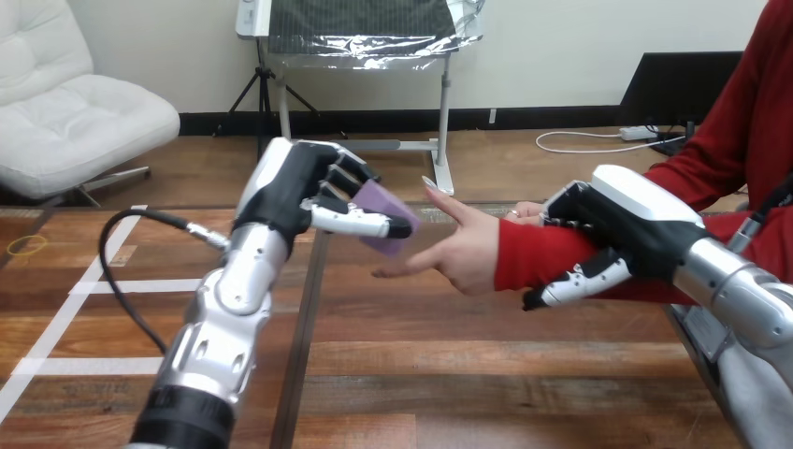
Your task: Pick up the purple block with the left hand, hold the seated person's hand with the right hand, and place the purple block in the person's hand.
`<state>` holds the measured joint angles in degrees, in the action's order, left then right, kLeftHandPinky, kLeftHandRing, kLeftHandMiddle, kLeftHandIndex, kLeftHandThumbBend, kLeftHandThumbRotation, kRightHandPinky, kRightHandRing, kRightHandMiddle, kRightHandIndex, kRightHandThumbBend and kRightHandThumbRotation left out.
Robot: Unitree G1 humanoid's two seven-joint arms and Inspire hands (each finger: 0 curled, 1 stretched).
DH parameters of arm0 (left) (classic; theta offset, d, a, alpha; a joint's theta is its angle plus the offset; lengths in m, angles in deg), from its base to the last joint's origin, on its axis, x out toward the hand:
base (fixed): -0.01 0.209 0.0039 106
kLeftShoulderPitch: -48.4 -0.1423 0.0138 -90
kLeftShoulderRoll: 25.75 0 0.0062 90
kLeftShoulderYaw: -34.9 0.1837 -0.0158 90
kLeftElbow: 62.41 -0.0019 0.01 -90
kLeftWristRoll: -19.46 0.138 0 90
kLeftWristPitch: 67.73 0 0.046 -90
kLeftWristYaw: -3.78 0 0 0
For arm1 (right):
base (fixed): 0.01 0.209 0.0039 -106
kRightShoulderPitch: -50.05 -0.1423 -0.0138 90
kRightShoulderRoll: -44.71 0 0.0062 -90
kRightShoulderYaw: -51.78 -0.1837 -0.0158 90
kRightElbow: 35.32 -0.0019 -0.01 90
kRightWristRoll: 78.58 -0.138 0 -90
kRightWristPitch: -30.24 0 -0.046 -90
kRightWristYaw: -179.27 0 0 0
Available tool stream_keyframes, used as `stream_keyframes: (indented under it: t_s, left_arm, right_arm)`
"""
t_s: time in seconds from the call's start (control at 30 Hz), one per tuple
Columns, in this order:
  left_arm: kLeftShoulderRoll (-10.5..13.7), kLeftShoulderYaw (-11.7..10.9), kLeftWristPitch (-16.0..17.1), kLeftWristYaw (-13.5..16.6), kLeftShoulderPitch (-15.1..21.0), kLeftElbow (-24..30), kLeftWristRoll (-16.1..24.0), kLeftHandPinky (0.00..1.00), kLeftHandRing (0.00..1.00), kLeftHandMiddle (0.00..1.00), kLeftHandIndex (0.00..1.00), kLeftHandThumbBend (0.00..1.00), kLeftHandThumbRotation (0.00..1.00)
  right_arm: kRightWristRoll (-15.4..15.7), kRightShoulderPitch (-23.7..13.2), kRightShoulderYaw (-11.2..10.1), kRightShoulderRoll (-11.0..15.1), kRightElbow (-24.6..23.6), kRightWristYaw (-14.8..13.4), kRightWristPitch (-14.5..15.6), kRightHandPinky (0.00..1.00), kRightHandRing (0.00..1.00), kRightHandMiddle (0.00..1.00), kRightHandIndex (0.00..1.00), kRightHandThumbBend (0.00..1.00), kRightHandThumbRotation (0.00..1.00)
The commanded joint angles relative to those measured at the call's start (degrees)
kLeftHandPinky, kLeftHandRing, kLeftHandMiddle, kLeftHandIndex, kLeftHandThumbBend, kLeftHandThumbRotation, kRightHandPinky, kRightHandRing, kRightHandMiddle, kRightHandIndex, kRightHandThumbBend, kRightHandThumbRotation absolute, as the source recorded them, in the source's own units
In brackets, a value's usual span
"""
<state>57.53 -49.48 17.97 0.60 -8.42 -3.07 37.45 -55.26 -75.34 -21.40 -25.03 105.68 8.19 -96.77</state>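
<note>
You see wooden counter point(486, 383), white tape lines point(140, 285) at left. Left hand point(304, 192) fingers point(360, 221) grip purple block point(391, 213), raised just beside person's hand point(465, 248). Right hand point(617, 220) curls round person's wrist, fingertips part-hidden behind red sleeve point(538, 254).

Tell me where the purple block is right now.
Head view, left of centre: the block is pinched in the left robot hand above the table, just left of the person's hand.

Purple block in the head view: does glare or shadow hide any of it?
Head view: no glare or deep shadow on the purple block, its face evenly lit; only the left hand, curled round it, covers its left side and middle; the wooden table shows a mild sheen.
</note>
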Motion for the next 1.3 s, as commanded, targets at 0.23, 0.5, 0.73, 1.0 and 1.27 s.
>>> stream_keyframes:
  t_s: [0.23,0.5,0.73,1.0,1.27]
  left_arm:
    - [-1.7,1.6,1.4,0.9,6.7,-1.9,0.1,0.29,0.35,0.41,0.42,0.77,0.00]
    - [-2.3,2.2,1.5,0.5,7.2,-2.7,0.0,0.29,0.35,0.41,0.42,0.77,0.00]
    - [-2.7,2.6,2.3,0.3,7.4,-3.6,-0.2,0.29,0.35,0.41,0.42,0.77,0.00]
    - [-3.3,2.9,2.5,0.6,7.7,-4.5,-0.1,0.29,0.34,0.40,0.42,0.77,0.00]
    - [-3.8,3.1,2.9,0.5,7.8,-5.4,-0.4,0.29,0.34,0.40,0.42,0.77,0.00]
  right_arm:
    - [-1.2,-1.8,-1.2,-4.4,-6.8,-1.0,-0.6,0.24,0.24,0.29,0.31,0.87,0.30]
    - [-1.6,-2.1,-1.1,-5.5,-8.4,-0.1,1.1,0.22,0.23,0.28,0.29,0.88,0.29]
    - [-1.9,-2.3,-0.9,-6.3,-10.5,0.9,3.5,0.23,0.23,0.28,0.29,0.88,0.30]
    - [-2.1,-2.6,-0.9,-6.9,-11.5,1.8,4.5,0.24,0.23,0.28,0.28,0.89,0.33]
    - [-2.7,-2.5,-1.1,-7.2,-11.7,2.7,4.5,0.23,0.23,0.28,0.29,0.89,0.34]
